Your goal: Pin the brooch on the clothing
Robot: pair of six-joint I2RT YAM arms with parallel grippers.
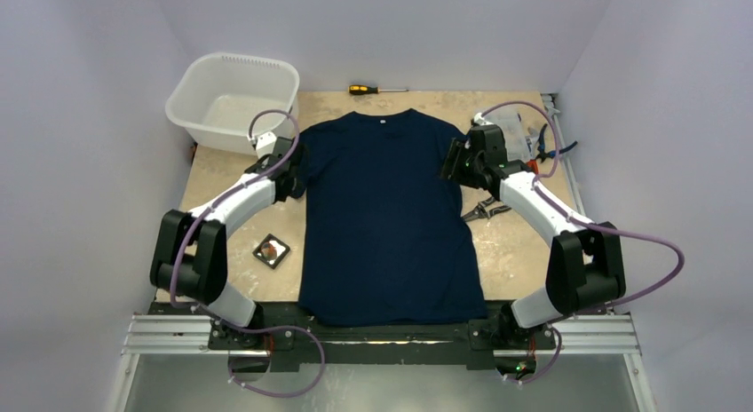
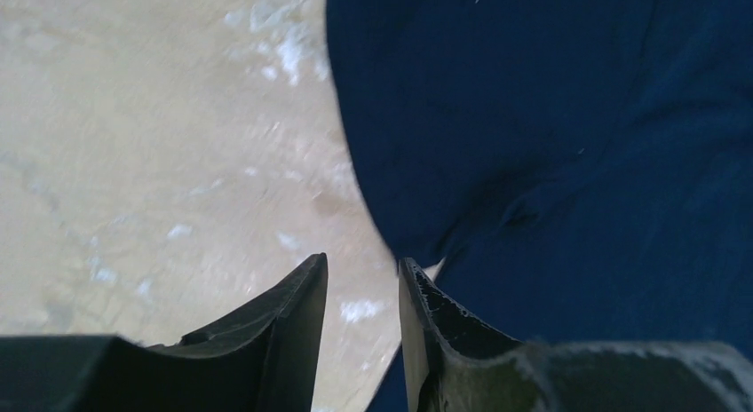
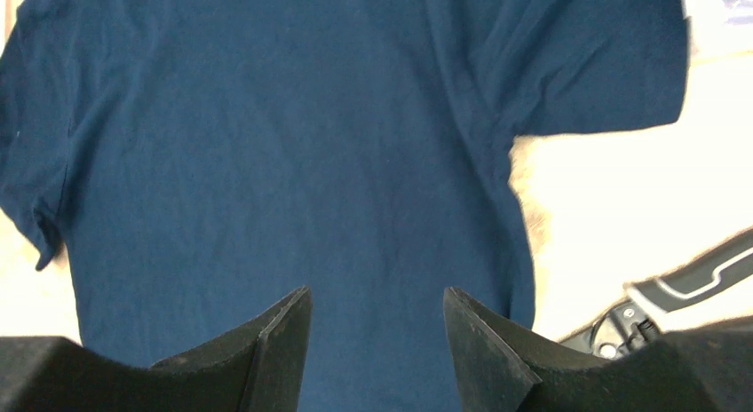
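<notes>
Top view, clock positions taken from the middle of the clothing (image 1: pixel 386 212).

- 11 o'clock: white tub (image 1: pixel 233 97), out of the way at the back of the desk (image 1: pixel 524 252).
- 10 o'clock: left hand (image 2: pixel 362 268) low over the left sleeve edge. Jaws stand narrow with nothing between them, bare desk showing through the gap, sleeve hem just beside one fingertip. Looks placed to work the sleeve, not the badge.
- 8 o'clock: small black tray (image 1: pixel 272 250) on the desk just beside the shirt's left side. The brooch (image 1: pixel 272 249) sits in it as a reddish dot, well apart from both hands.
- Centre: shirt lies flat, front up, collar at 12 o'clock. Probably spread like this to give a smooth patch for the pin.
- 12 o'clock: screwdriver (image 1: pixel 377 90) beyond the collar.
- 2 o'clock: right hand (image 3: pixel 377 292) over the right sleeve and shoulder, jaws moderately wide and empty, navy cloth visible between them.
- 3 o'clock: pliers (image 1: pixel 484 209) on the desk beside the shirt's right side.

My read: both hands mirror each other at the sleeves, so this is shirt preparation and pinning is not yet begun.
</notes>
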